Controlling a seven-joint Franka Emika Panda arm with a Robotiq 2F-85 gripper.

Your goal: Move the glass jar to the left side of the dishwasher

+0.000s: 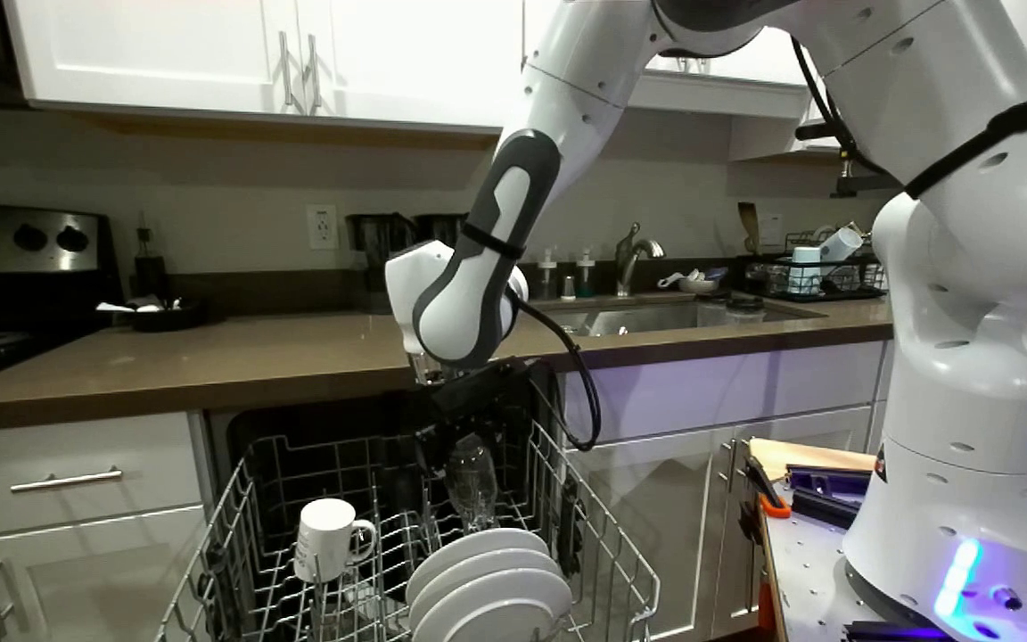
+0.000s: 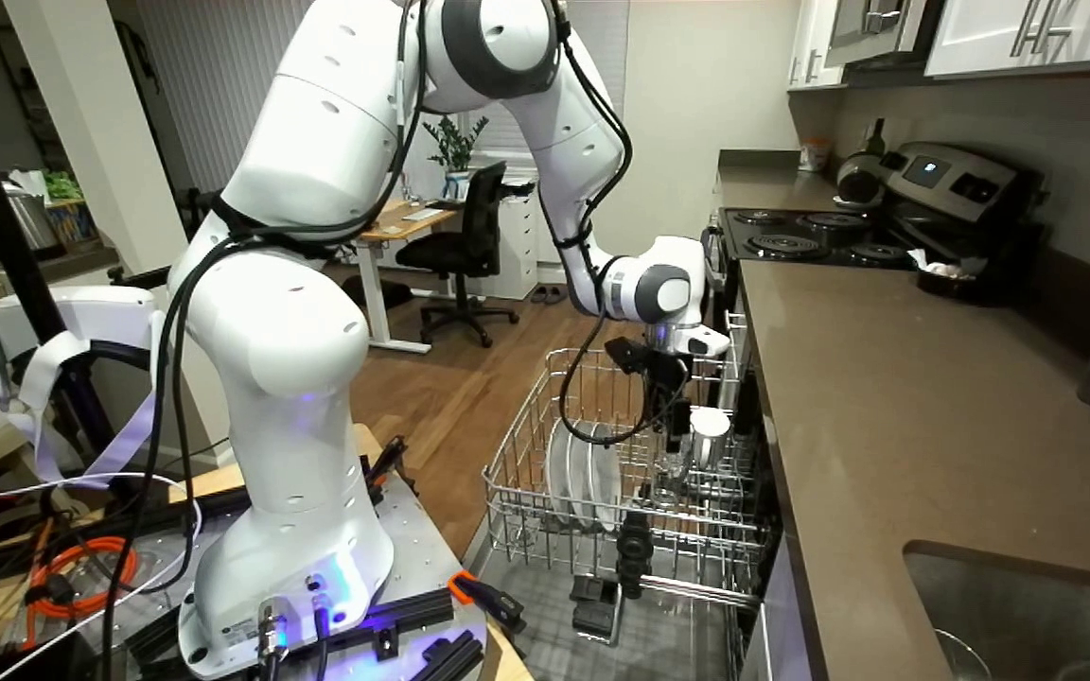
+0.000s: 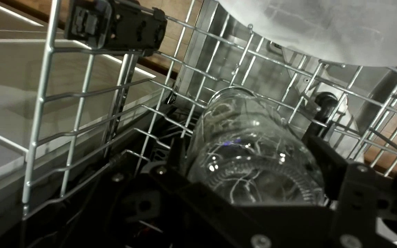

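Glass jar (image 1: 472, 481): located between the fingers (image 3: 326, 165) of the end effector (image 3: 245, 151), inside the dishwasher rack (image 3: 40, 103), at 2 o'clock from the white mug (image 1: 322, 538) in an exterior view.
End effector state: whether the jar is clamped cannot be told.
Jar base: turned toward the end effector.
Jar long axis: from the base, directed just short of 12 o'clock in the wrist view.

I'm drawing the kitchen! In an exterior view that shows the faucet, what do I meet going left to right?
Stove → white mug → glass jar → two pump bottles → sink faucet → dish-drying rack.
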